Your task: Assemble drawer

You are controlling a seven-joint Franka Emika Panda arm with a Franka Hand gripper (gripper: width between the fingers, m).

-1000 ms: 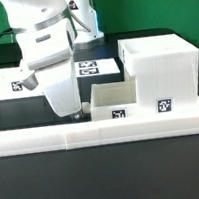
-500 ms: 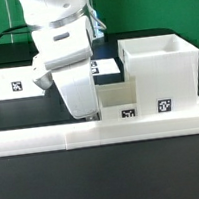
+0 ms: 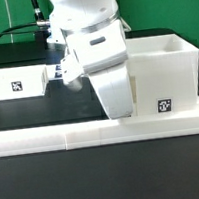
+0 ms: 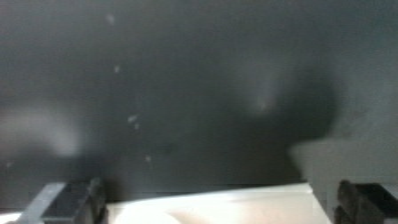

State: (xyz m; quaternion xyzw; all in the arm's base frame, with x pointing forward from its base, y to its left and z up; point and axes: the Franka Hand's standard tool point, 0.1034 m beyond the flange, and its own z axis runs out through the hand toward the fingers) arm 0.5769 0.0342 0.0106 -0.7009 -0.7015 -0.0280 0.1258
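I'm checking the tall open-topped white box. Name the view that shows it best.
The exterior view: the box stands at that view's right, open top and front tag visible, arm covering one side. The wrist view shows dark table, not clearly the box.

Bright even exterior, dim blurred wrist view

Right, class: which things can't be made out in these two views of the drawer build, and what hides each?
1. Exterior view: the arm hides part of the large shell and whatever is behind it.
2. Wrist view: blur leaves the pale shape unidentifiable.
3. Wrist view: the picture edge cuts off the end effector fingers.
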